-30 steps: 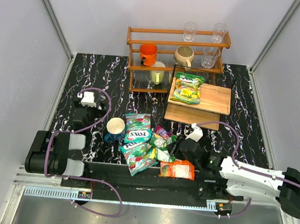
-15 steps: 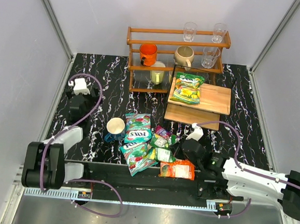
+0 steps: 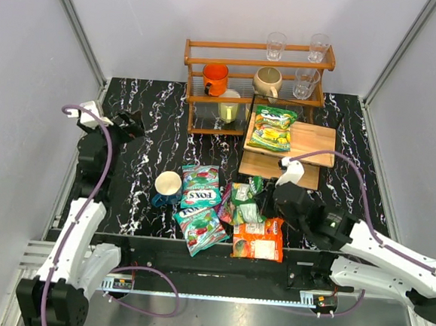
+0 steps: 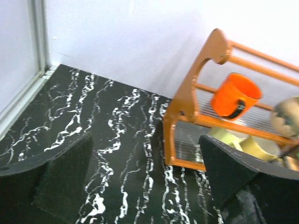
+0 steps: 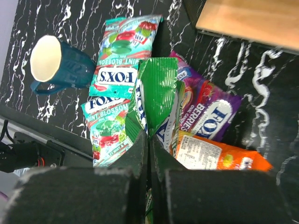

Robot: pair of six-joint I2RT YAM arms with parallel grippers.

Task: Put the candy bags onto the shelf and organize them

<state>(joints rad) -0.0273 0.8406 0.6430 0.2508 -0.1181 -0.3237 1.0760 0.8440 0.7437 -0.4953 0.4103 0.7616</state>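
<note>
Moved: left gripper swung out to 10 o'clock; right gripper risen with a green bag.
Shelf, 1 o'clock: green-yellow bag on the wooden board in front of it.
Left gripper: jaws apart, empty.
Right gripper: jaws clamped on the green bag.
Teal bags, purple bag, orange bag: on the table, 6 o'clock.

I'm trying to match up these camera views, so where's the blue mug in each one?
Top external: the blue mug is left of centre, just left of the candy pile.
Left wrist: not in it.
Right wrist: upper left.
Shared landmark: the teal FOX'S bag right beside the mug in both of those views.
</note>
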